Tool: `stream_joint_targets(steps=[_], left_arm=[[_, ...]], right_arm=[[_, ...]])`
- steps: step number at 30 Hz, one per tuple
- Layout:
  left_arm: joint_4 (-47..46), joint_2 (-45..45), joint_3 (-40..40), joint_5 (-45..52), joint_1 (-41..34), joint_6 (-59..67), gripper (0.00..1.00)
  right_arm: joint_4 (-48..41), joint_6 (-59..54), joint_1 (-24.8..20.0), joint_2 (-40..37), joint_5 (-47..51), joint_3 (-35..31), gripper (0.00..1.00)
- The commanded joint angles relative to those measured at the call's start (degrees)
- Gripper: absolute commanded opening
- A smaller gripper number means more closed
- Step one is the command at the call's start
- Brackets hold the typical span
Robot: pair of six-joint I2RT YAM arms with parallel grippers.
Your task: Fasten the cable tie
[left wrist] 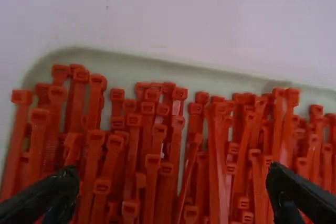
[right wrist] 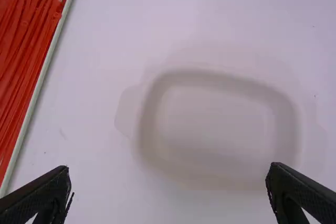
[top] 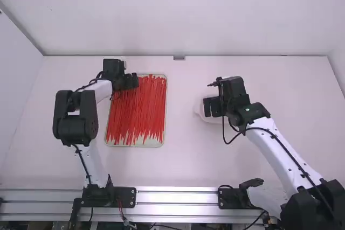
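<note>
Right gripper (right wrist: 168, 170) hovers, jaws wide, over white dish (right wrist: 215, 124) near orange cable ties (right wrist: 23, 40).

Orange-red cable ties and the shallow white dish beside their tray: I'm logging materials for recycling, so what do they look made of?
Orange-red cable ties: most likely moulded plastic with a slight sheen; uniform colour, square moulded heads, thin straps. Shallow white dish: probably plastic, smooth and matte; rounded corners, small tab handles, though ceramic cannot be excluded.
</note>
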Motion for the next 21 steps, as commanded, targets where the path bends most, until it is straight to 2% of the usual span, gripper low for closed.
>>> stream_joint_targets(steps=[1,8,11,12,15,21], left_arm=[[-0.4,2.1,0.9,-0.2,-0.2,0.9,0.93],[-1.1,2.4,1.4,-0.8,-0.2,0.9,0.87],[-3.9,2.3,2.4,-2.5,-0.2,0.9,0.78],[-5.5,2.3,3.3,-3.3,-0.2,0.9,0.72],[-6.5,2.3,4.3,-3.2,-0.2,0.9,0.65],[-7.6,1.8,5.7,-2.8,-0.2,0.9,0.59]], right_arm=[[-0.2,0.1,0.1,0.3,0.1,1.8,0.99],[-0.2,0.1,0.0,0.3,0.1,1.8,0.99],[-0.1,0.0,0.1,0.3,0.1,1.8,0.99],[0.0,0.1,0.1,0.3,0.1,1.8,0.99],[0.1,0.1,0.1,0.3,0.1,1.8,0.99],[0.1,0.1,0.1,0.3,0.1,1.8,0.99]])
